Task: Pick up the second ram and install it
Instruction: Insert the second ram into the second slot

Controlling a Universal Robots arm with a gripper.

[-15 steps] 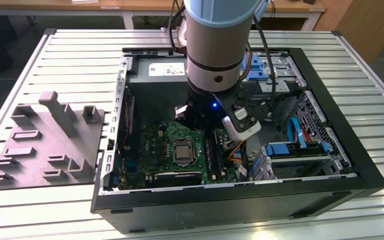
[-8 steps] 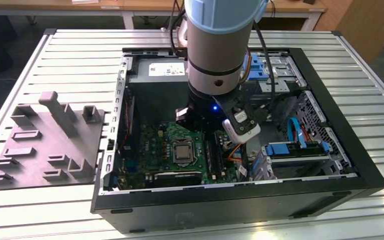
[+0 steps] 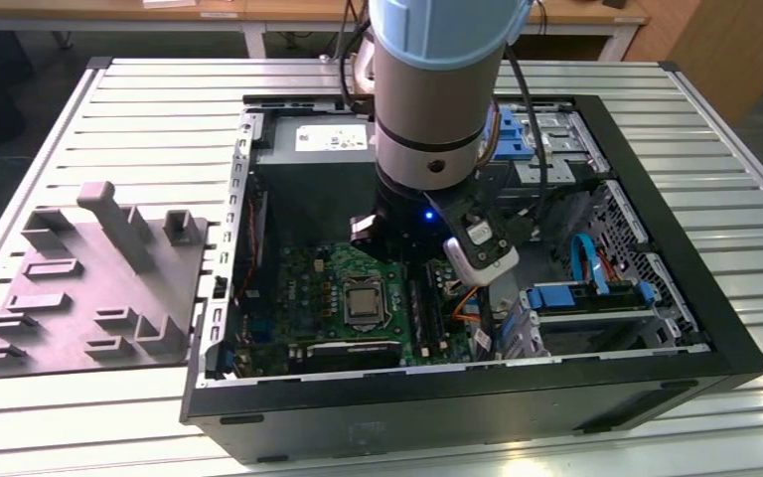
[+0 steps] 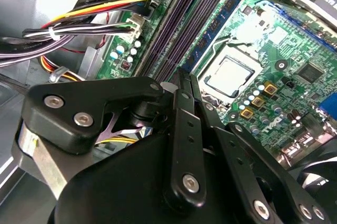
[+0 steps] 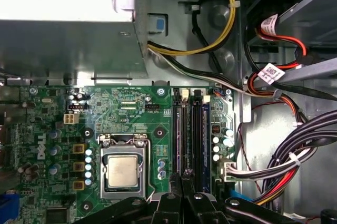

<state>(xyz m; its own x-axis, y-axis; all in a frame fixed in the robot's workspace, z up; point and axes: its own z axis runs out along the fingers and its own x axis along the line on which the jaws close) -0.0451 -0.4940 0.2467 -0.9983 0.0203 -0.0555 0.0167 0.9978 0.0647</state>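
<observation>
Seemingly pinched narrow, the black gripper (image 5: 182, 175) hangs over long dark memory slots (image 5: 187, 132). Sideways offset could scrape the green motherboard (image 5: 131, 109).

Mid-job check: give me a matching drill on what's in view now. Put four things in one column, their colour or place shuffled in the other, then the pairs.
Things:
1. processor
2. moulded tray
3. gripper
4. looped cable

Colour or place:
A. yellow
B. grey, on the table outside the computer case
C. over the black memory slots
D. silver, on the green board

Pairs: 1-D, 2-B, 3-C, 4-A
</observation>
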